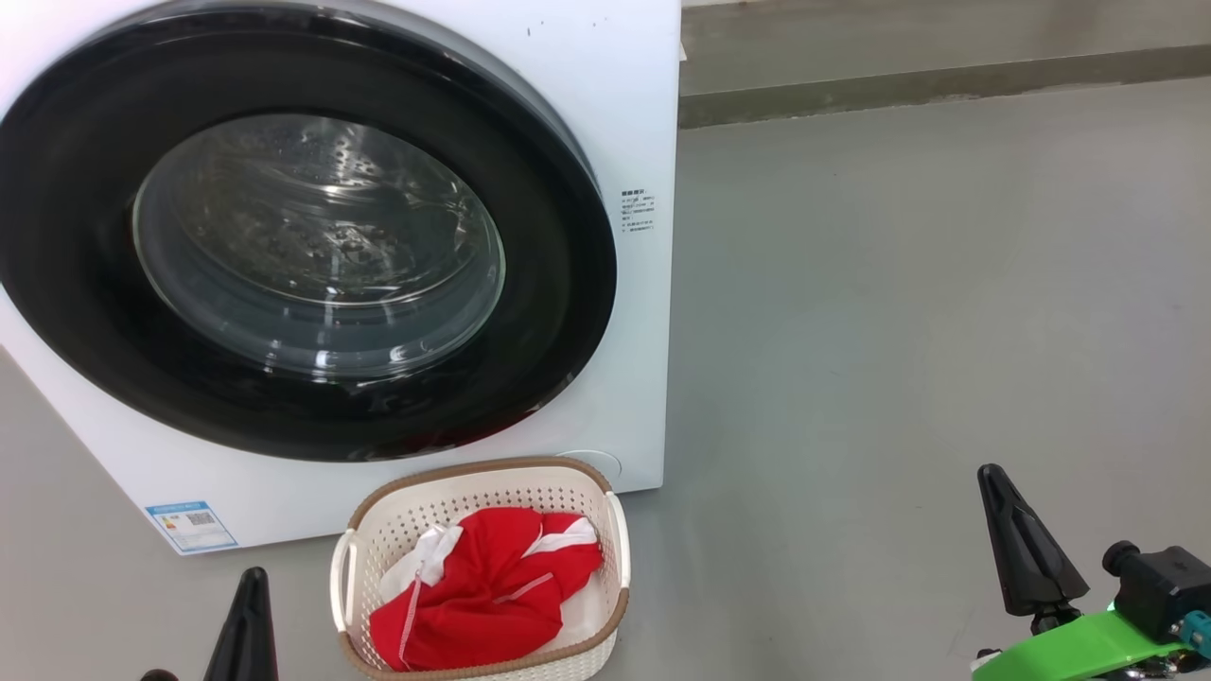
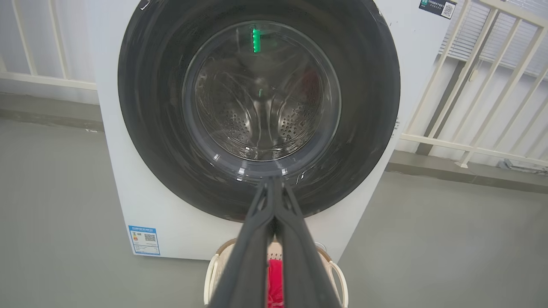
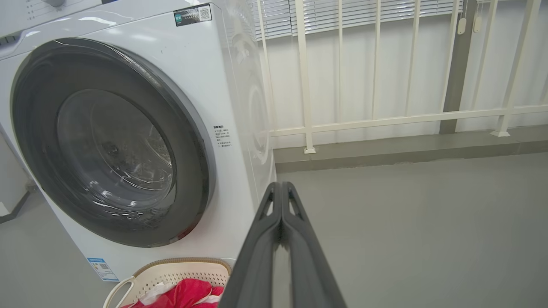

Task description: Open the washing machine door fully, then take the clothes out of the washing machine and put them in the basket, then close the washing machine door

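In the head view you see the washing machine door point(image 1: 312, 246) shut flush in the white washing machine point(image 1: 629, 95), its wide glossy black rim ringing a bulging clear window that throws back glare. Its top and left edges are cut off by the frame. On the grey floor point(image 1: 899, 331), just in front of the machine and below the door's lower right, stands the basket point(image 1: 402, 518), cream, perforated, with a brown rim. The clothes point(image 1: 482, 591) lie bunched inside it, bright red with white panels and a thin white stripe, and the basket's near edge runs just inside the frame. The left pincer point(image 1: 254, 579) shows as one dark tip at lower left and the right pincer point(image 1: 991, 478) as one dark wedge at lower right, both apart from the basket. In the left wrist view your left pincer is clenched on nothing, fingers pressed together with their tips lying over the door's lower rim. Through the glass you can make out the perforated steel drum point(image 2: 261, 124) and a green glint. The fingers hide most of the basket, leaving a strip of red between them. In the right wrist view the right pincer is clenched too, empty, over bare floor. The door appears aslant, a white railing point(image 3: 385, 117) stands beyond, and the basket and clothes are cut off by the bottom edge.
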{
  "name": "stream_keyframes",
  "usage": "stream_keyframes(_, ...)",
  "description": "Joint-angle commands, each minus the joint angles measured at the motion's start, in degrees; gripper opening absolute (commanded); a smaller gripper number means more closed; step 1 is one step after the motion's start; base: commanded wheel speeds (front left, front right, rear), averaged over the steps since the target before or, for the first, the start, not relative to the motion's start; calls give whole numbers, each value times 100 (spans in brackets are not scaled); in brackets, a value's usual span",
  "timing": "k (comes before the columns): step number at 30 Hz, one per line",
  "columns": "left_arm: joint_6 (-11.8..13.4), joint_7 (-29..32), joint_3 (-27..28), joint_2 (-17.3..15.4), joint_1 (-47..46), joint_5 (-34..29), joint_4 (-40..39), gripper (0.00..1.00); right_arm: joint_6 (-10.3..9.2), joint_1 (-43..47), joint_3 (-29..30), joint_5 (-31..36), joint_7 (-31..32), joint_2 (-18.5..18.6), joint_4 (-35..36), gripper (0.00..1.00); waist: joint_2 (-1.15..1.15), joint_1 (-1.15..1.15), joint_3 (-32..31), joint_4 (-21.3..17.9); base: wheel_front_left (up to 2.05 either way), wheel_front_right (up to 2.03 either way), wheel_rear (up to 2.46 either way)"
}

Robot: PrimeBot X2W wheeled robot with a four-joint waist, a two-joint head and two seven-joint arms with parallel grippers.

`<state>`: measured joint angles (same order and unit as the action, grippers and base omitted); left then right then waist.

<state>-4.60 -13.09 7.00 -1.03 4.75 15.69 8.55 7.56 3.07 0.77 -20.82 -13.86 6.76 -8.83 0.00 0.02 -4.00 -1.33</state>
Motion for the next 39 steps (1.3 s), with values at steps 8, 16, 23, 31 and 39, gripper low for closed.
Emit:
stream_keyframes(8,-32,137,7,-79,-199,578,-85,0,-1,-243,58,-543,156,23,94,0,0,-2,37,10,0,0,0)
stream_keyframes(16,-50,260,-5,-87,-258,1088,-46,0,-1,-294,95,-1018,292,-6,49,0,0,-2,65,18,0,0,0)
stream_keyframes(23,-67,374,-9,-93,-313,1533,-7,0,-2,-337,128,-1432,410,-32,10,0,0,-2,89,26,0,0,0)
stream_keyframes(31,-85,505,-13,-101,-378,2040,39,0,-2,-386,165,-1905,545,-61,-34,0,0,-2,116,35,0,0,0)
stream_keyframes(39,-106,653,-16,-110,-451,2610,91,0,-3,-440,208,-2436,697,-94,-83,0,0,-2,147,45,0,0,0)
